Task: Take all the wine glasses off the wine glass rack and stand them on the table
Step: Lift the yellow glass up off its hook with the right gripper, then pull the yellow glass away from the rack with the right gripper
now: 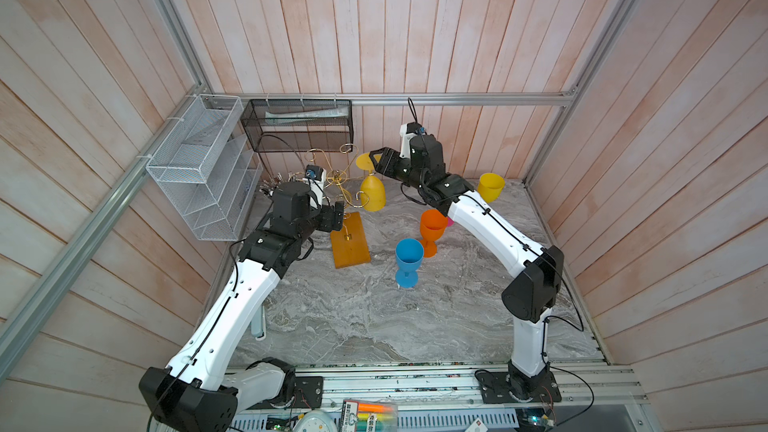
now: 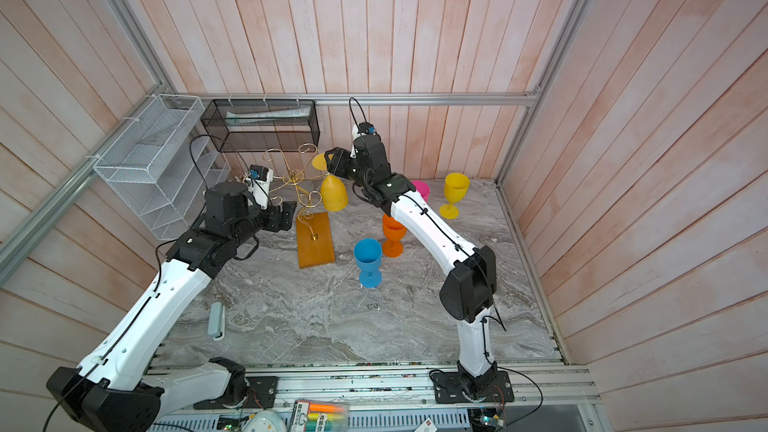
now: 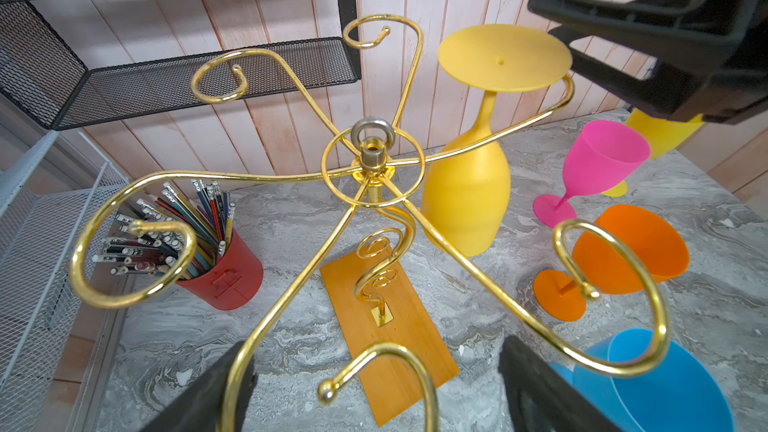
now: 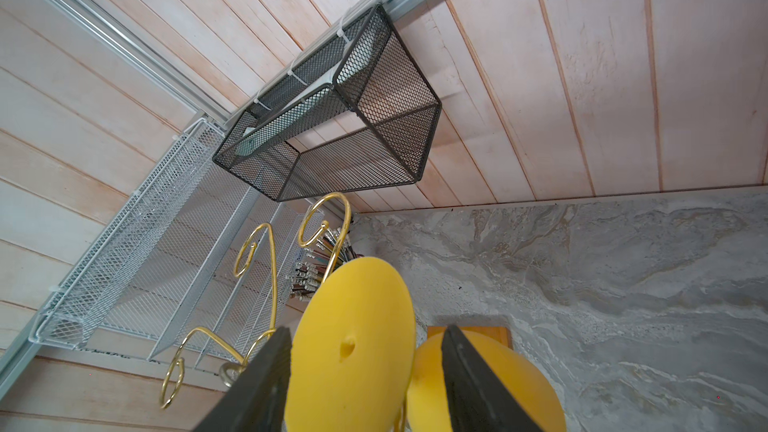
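Where the right wrist view looks along them, the right jaws stand spread around the foot of the glass (image 4: pixel 353 347), one close against its rim, a gap at the other; the left jaws, wide apart, straddle a scroll of the rack (image 3: pixel 374 160). The glass hangs bowl-down from a rack arm, and the left wrist view shows clear the red pencil cup (image 3: pixel 224 272) that the left arm (image 1: pixel 232 305) mostly hides in both top views. The right arm (image 1: pixel 490 222) nearly covers a pink glass (image 1: pixel 450 221) in a top view.
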